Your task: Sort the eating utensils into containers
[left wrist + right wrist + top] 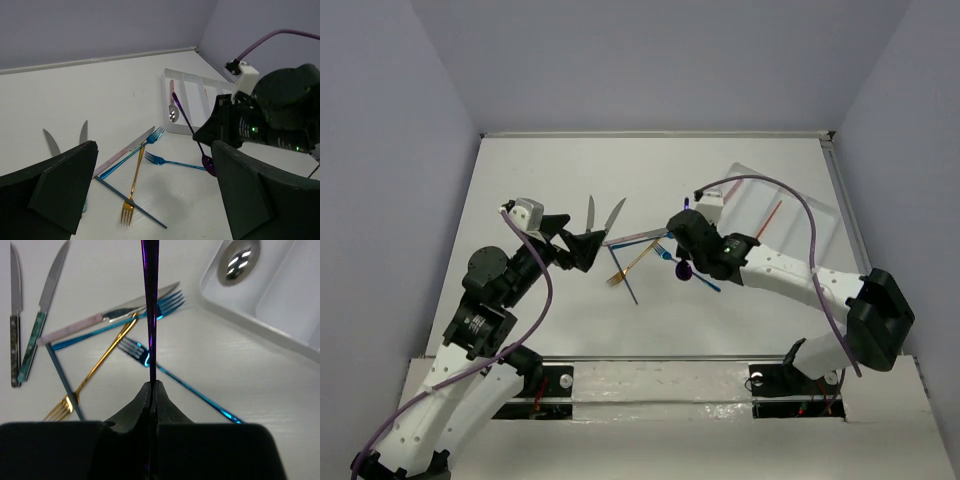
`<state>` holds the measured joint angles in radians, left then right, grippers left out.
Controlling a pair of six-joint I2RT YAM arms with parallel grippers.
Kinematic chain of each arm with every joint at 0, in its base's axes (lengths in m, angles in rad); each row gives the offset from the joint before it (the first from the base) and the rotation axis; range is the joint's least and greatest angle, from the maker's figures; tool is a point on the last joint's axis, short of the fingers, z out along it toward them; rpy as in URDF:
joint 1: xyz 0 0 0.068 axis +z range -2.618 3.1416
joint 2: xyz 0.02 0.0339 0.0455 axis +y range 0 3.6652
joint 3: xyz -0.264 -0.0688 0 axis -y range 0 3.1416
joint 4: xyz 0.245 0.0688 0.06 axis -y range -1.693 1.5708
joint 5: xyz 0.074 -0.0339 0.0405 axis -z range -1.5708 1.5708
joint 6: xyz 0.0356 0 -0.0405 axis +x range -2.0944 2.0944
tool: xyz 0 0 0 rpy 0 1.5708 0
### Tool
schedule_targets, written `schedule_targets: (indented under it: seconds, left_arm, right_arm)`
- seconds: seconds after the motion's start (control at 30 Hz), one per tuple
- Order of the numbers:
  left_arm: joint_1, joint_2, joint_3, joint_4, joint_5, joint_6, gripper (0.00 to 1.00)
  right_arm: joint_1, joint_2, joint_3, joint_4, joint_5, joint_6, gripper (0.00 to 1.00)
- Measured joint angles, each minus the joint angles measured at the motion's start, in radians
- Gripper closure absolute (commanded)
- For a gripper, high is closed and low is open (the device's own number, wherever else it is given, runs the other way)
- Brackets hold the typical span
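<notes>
Now | right jaws: closed on purple spoon (pixel 149 315) handle, bowl down | left jaws: wide, holding nothing

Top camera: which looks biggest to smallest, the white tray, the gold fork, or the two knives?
1. White tray, biggest by far.
2. Gold fork.
3. Left knife and right knife look alike. Only their blades show, so they might really match the fork.

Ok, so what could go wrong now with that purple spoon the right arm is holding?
The right tool pinches the purple spoon by its thin handle, so it could swivel or slip. Its bowl hangs near a blue fork and might snag it.
</notes>
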<state>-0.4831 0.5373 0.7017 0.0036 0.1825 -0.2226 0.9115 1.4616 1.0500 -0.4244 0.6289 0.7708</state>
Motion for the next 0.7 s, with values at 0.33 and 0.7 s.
schedule_targets:
  seconds: [0.33, 0.7]
  left_arm:
    - [0.0, 0.0, 0.0, 0.0, 0.0, 0.0, 0.01]
    - [0.0, 0.004, 0.0, -0.001, 0.0, 0.0, 0.01]
  right_arm:
    - [-0.435, 0.021, 0.028, 0.217, -0.055, -0.148, 1.0]
    - [-0.565, 0.286, 0.139, 0.299, -0.131, -0.138, 0.96]
